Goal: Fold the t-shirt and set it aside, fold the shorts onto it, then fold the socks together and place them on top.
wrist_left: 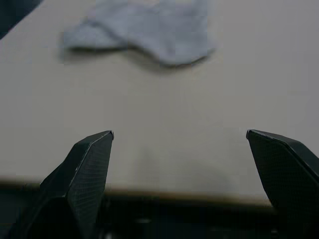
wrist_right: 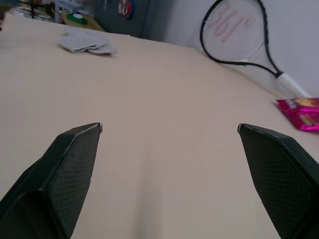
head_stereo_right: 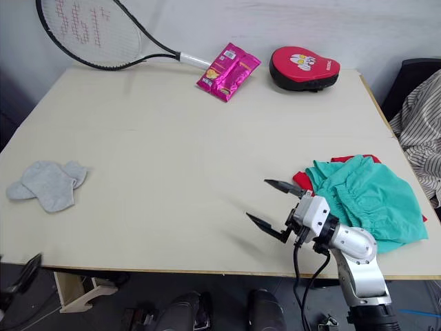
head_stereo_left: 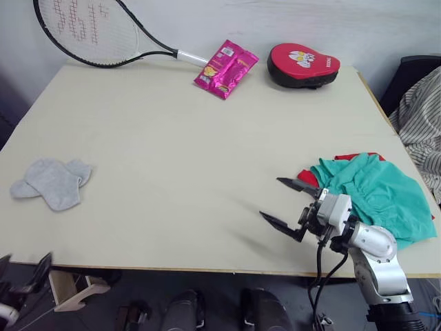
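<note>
- My right tool [head_stereo_left: 288,204] hangs just over the desk [head_stereo_left: 179,158] near its front edge, its two black fingers spread wide with nothing between them; it points toward the bare middle of the desk, away from the clothes.
- The shorts [head_stereo_left: 375,195] lie in a loose teal heap at the desk's right side, just beside that tool; the t-shirt [head_stereo_left: 358,158] is underneath, only slivers of red showing at the heap's far and near-left edges.
- The socks [head_stereo_left: 52,181] rest overlapping near the desk's left front, well apart from the clothes; my left tool [wrist_left: 179,144] faces them from off the front edge, fingers wide and holding nothing.
- Risk, as I judge it: the socks go on last, and a loosely stacked pile could let them slide off.
- Risk: the heap sits close to the right edge; a pull on it could drag cloth over the side.
- Risk: pinching the overlapped socks may lift only one; the other stays behind.
- A racket [head_stereo_left: 89,31], a pink packet [head_stereo_left: 227,67] and a red pad [head_stereo_left: 302,65] sit along the far edge, well apart from everything.
</note>
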Available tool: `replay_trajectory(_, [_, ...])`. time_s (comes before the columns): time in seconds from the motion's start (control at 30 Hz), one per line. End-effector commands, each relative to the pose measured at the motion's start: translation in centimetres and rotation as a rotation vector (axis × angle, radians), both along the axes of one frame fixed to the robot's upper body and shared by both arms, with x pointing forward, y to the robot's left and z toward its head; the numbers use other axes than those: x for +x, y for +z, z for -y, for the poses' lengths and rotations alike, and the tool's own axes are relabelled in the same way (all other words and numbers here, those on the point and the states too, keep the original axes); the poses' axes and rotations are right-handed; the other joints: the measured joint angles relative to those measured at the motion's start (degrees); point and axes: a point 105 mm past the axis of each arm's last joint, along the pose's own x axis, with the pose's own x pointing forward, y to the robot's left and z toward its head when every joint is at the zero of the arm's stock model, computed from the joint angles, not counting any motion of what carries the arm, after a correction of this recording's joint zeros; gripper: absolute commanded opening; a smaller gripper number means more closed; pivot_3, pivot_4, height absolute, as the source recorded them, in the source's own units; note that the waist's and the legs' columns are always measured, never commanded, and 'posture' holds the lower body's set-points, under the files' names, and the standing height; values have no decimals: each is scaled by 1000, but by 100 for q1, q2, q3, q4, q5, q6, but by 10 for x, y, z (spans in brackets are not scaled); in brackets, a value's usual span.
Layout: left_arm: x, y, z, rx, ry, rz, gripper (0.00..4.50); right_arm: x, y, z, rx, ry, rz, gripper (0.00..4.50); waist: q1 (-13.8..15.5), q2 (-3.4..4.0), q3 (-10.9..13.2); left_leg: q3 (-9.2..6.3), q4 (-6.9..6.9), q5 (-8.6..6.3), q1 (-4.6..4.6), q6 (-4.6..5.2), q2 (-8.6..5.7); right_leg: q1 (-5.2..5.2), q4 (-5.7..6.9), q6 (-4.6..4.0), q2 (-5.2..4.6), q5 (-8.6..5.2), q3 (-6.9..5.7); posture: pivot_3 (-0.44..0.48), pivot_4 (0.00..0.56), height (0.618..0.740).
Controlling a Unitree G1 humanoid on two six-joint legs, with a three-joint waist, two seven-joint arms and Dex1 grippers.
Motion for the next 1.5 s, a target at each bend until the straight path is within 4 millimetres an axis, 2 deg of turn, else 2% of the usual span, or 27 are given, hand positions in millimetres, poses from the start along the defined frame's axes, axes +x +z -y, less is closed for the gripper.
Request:
replay_trajectory(0.03, [-15,25,-8,-11,76,54,4500,-16,2,-2,3,66,-24,4464,39,0,0,0,-1,-3,0,-1,0,-2,0,-3,0,-1,0,0,150,740])
replay_trajectory(0.1, [-13,34,-4,-35,62,60,4500,-19,1,0,-2,73,-36,4464,51,0,0,0,-1,-5,-1,-2,0,-3,-6,-8,0,-4,1,0,150,740])
replay_trajectory(0.17, [0,40,5,-41,1,31,4500,-17,1,2,2,71,-31,4464,51,0,0,1,0,-6,-2,-2,0,-1,-7,-25,0,-13,2,0,150,740])
replay_trajectory(0.2, [11,42,12,-34,-51,1,4500,-16,2,1,5,77,-22,4464,54,0,0,1,0,-6,-1,-2,0,0,-8,-68,0,-37,3,0,150,740])
replay_trajectory(0.27, [36,45,22,-39,-149,-62,4500,-12,5,0,15,89,-11,4464,59,2,0,1,1,-3,1,-6,1,1,-6,-77,2,-41,1,0,150,740])
replay_trajectory(0.37, [75,61,27,-7,-208,-66,4500,-8,9,-3,23,99,1,4464,75,12,2,3,-2,0,1,-12,1,-2,-4,-79,2,-36,1,0,150,740])
replay_trajectory(0.43, [108,77,38,-16,-288,-24,4500,-6,12,-6,26,101,10,4464,86,11,1,4,-4,4,1,-18,0,-2,4,-54,1,-22,1,0,150,740])
replay_trajectory(0.47, [120,80,43,-17,-315,-35,4500,-6,14,-7,26,102,15,4464,89,7,-1,4,-4,6,-1,-22,-1,-7,9,-14,1,-1,-1,0,150,740])
replay_trajectory(0.5, [135,80,39,2,-302,-67,4500,-5,17,-8,30,101,20,4464,75,8,0,4,-4,25,-1,-54,-2,-7,13,4,1,9,-2,0,150,740])
replay_trajectory(0.67, [194,80,33,22,-289,-138,4500,-1,20,-16,-25,148,66,4464,-60,10,1,24,-27,32,1,-66,-6,-22,21,9,6,12,-2,0,150,740])
replay_trajectory(0.7, [207,73,30,28,-267,-189,4500,4,24,-18,-26,151,76,4464,-68,10,1,25,-30,34,0,-68,-6,-28,28,9,5,11,-4,0,150,740])
replay_trajectory(0.8, [229,58,23,19,-223,-275,4500,12,35,-21,-26,152,97,4464,-93,3,2,32,-29,54,-3,-72,-7,-31,38,11,11,12,-18,0,150,740])
replay_trajectory(0.87, [237,53,21,18,-215,-295,4500,13,38,-22,-26,149,102,4464,-94,-2,-1,40,-30,58,-2,-70,-5,-39,66,11,14,12,-14,0,150,740])
replay_trajectory(0.97, [242,49,13,7,-165,-321,3992,10,38,-20,-32,136,98,4500,-71,-6,-1,44,-30,73,-4,-46,1,-43,69,12,18,12,-19,0,150,740])
replay_trajectory(1.07, [240,43,9,-20,-149,-342,3076,9,38,-17,-34,113,94,4500,-84,-7,-2,47,-23,73,-4,-44,0,-43,70,12,14,11,-15,0,150,740])
replay_trajectory(1.17, [238,39,16,-22,-205,-345,2150,9,40,-14,-38,85,94,4500,-99,-7,-2,47,-6,63,-3,-58,1,-43,69,12,11,11,-9,0,150,740])
replay_trajectory(1.27, [240,43,41,-14,-346,-319,1228,10,41,-9,-50,66,92,4500,-83,-7,-2,47,-2,57,0,-70,3,-44,73,12,9,11,-7,0,150,740])
replay_trajectory(1.37, [238,55,79,18,-518,-301,423,9,40,-4,-70,53,79,4500,-52,-8,-2,46,-2,56,-2,-70,1,-45,71,12,2,11,-5,0,150,740])
replay_trajectory(1.4, [237,60,94,24,-579,-282,28,8,38,-2,-77,46,75,4500,-23,-8,-1,41,0,56,-3,-70,-1,-44,71,12,-1,11,-6,0,150,740])
replay_trajectory(1.5, [225,70,152,40,-814,-275,5,6,36,4,-93,24,59,4500,60,-11,0,39,4,54,-7,-67,-5,-44,69,12,-6,11,-3,0,150,740])
